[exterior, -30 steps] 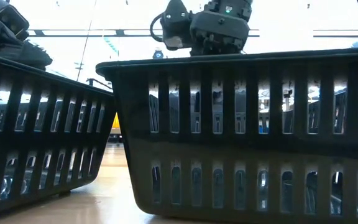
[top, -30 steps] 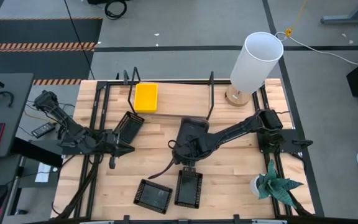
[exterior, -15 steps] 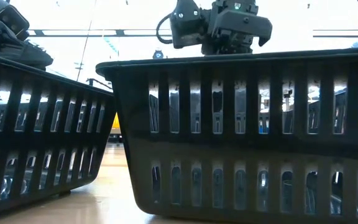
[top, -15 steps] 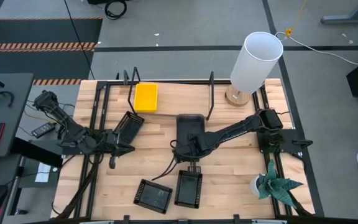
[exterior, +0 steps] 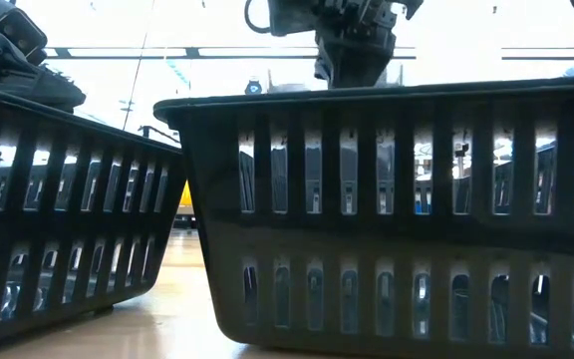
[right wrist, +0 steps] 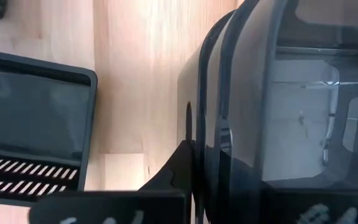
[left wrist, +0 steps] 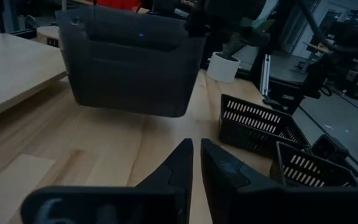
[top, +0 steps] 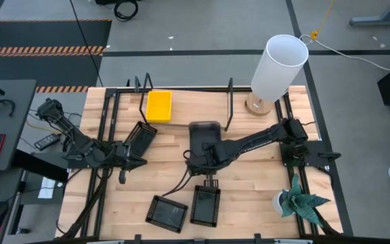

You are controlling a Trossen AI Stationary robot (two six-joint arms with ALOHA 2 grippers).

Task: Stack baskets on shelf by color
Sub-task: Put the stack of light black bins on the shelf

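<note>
A grey basket [top: 205, 134] hangs over the middle of the table, with my right gripper [top: 205, 156] shut on its near end. In the left wrist view the grey basket [left wrist: 129, 68] floats above the wood. A yellow basket [top: 159, 106] rests flat on the shelf [top: 188, 115] at the far side. One black mesh basket [top: 141, 137] lies tilted by the shelf's near edge. Two more, a left one [top: 167, 213] and a right one [top: 206, 205], stand at the near edge. My left gripper [top: 143, 161] waits shut at the left, its fingers [left wrist: 194, 165] on nothing. My right gripper holds the grey basket by the rim of its near short end [top: 205, 146], coming from the table's right side. One finger [right wrist: 174, 169] lies on the outside of the wall [right wrist: 194, 118]; the basket hides the other. The basket is lifted clear of the table, roughly upright.
A white lamp [top: 277, 66] stands at the far right corner and a potted plant [top: 296, 200] at the near right. The shelf's black upright rods [top: 230, 102] rise beside the grey basket. Bare wood lies between the grey basket and the two near baskets.
My right gripper has risen with the grey basket, which is still over mid-table and hangs clear of the wood.
</note>
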